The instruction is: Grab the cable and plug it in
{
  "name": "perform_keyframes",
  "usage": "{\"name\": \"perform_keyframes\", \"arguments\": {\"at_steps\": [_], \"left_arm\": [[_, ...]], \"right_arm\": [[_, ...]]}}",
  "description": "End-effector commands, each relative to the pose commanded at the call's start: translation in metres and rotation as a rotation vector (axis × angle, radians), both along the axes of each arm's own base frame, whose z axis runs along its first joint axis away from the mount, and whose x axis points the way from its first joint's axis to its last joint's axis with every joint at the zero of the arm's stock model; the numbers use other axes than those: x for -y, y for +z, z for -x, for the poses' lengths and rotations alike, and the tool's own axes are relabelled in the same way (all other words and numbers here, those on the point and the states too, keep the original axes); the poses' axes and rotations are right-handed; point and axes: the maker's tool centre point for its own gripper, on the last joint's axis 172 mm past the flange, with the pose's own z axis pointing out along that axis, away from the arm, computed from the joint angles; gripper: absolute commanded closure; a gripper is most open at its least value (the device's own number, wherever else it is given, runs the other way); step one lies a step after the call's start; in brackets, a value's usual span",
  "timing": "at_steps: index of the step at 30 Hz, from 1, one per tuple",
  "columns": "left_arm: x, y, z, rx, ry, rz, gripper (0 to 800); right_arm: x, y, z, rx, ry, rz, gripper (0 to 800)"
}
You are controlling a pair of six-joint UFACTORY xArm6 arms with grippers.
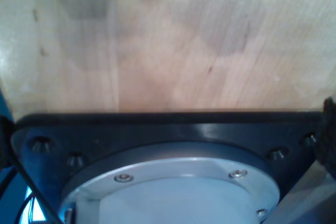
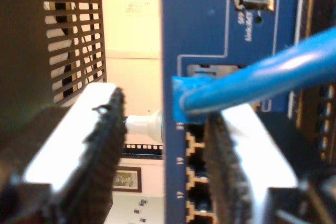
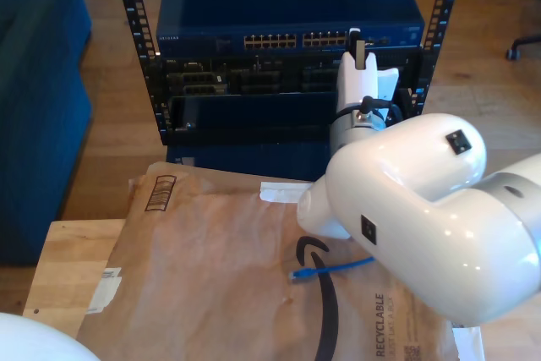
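– Blue on blue up close: seeing the cable (image 2: 273, 74) running down to its plug (image 2: 181, 100), nosing into a port on the face of the switch (image 2: 205, 19).

– Gripping it, or letting go?

– Letting go, judging by the pads (image 2: 107, 150) of my second claw (image 2: 165, 107): standing wide apart on either side of the plug, clamping nothing, with the cable crossing just above one finger.

– Sitting fully home?

– Hard telling. Appearing level with the port mouth, but not showing the latch clip, so only guessing at a proper click.

– Checking the other end?

– Lying loose on the brown paper mailer (image 3: 211, 276) covering the counter (image 3: 72, 251), free plug (image 3: 296, 276) near the middle of the exterior view, well apart from the rack (image 3: 135, 14) and going into nothing.

– And my first claw?

– Looking down along bare wood and a black mounting plate (image 1: 157, 127); not managing to tell open from closed.

– Weighing up progress, then?

– Reading it as nearly finished: grabbing and carrying apparently done, plug already meeting the socket. Remaining, probably: confirming the seating, then backing my second claw straight out without snagging the cable and tugging the plug free. Possibly also dealing with the loose end, though not finding that spelled out in the task.
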Motion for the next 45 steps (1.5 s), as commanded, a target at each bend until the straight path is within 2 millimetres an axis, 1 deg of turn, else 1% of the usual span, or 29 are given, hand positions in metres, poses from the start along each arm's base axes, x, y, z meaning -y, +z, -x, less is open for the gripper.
{"name": "perform_keyframes", "arguments": {"at_steps": [2, 4, 6, 7, 8, 10, 11, 14, 17, 20, 21, 23, 25, 26, 29, 30, 32, 35, 38, 39, 41, 43, 45], "left_arm": [[0.0, 0.0, 0.0, 0.0, 0.0, 0.0, 0], [0.0, 0.0, 0.0, 0.0, 0.0, 0.0, 0], [0.0, 0.0, 0.0, 0.0, 0.0, 0.0, 0], [0.0, 0.0, 0.0, 0.0, 0.0, 0.0, 0], [0.0, 0.0, 0.0, 0.0, 0.0, 0.0, 0], [0.0, 0.0, 0.0, 0.0, 0.0, 0.0, 0], [0.0, 0.0, 0.0, 0.0, 0.0, 0.0, 0], [0.0, 0.0, 0.0, 0.0, 0.0, 0.0, 0], [0.0, 0.0, 0.0, 0.0, 0.0, 0.0, 0], [0.0, 0.0, 0.0, 0.0, 0.0, 0.0, 0], [0.0, 0.0, 0.0, 0.0, 0.0, 0.0, 0], [0.0, 0.0, 0.0, 0.0, 0.0, 0.0, 0], [0.0, 0.0, 0.0, 0.0, 0.0, 0.0, 0], [0.0, 0.0, 0.0, 0.0, 0.0, 0.0, 0], [0.0, 0.0, 0.0, 0.0, 0.0, 0.0, 0], [0.0, 0.0, 0.0, 0.0, 0.0, 0.0, 0], [0.0, 0.0, 0.0, 0.0, 0.0, 0.0, 0], [0.0, 0.0, 0.0, 0.0, 0.0, 0.0, 0], [0.0, 0.0, 0.0, 0.0, 0.0, 0.0, 0], [0.0, 0.0, 0.0, 0.0, 0.0, 0.0, 0], [0.0, 0.0, 0.0, 0.0, 0.0, 0.0, 0], [0.0, 0.0, 0.0, 0.0, 0.0, 0.0, 0], [0.0, 0.0, 0.0, 0.0, 0.0, 0.0, 0]], "right_arm": [[0.006, -0.004, 0.012, -0.04, 0.005, 0.009, 515], [0.011, -0.009, 0.023, -0.08, 0.009, 0.018, 474], [0.011, -0.023, 0.032, -0.153, 0.033, 0.025, 375], [0.009, -0.028, 0.037, -0.199, 0.056, 0.03, 344], [0.007, -0.03, 0.043, -0.237, 0.077, 0.03, 315], [0.004, -0.031, 0.053, -0.304, 0.112, 0.023, 229], [0.002, -0.03, 0.056, -0.328, 0.127, 0.018, 215], [-0.009, -0.016, 0.057, -0.357, 0.174, 0.017, 210], [-0.019, -0.01, 0.056, -0.399, 0.231, 0.065, 210], [0.0, -0.006, 0.051, -0.449, 0.253, 0.195, 210], [0.009, -0.006, 0.05, -0.482, 0.259, 0.231, 209], [0.031, -0.009, 0.05, -0.553, 0.267, 0.287, 159], [0.052, -0.004, 0.052, -0.594, 0.275, 0.348, 129], [0.063, -0.005, 0.053, -0.616, 0.275, 0.367, 115], [0.102, -0.012, 0.06, -0.713, 0.283, 0.418, 28], [0.116, -0.019, 0.065, -0.766, 0.296, 0.446, 3], [0.147, -0.027, 0.08, -0.863, 0.301, 0.48, 3], [0.196, -0.03, 0.101, -0.96, 0.26, 0.451, 2], [0.258, -0.042, 0.141, -1.113, 0.214, 0.435, 2], [0.275, -0.05, 0.157, -1.173, 0.204, 0.428, 2], [0.304, -0.068, 0.19, -1.297, 0.193, 0.425, 2], [0.34, -0.075, 0.228, -1.409, 0.155, 0.42, 2], [0.367, -0.08, 0.272, -1.53, 0.128, 0.394, 2]]}}
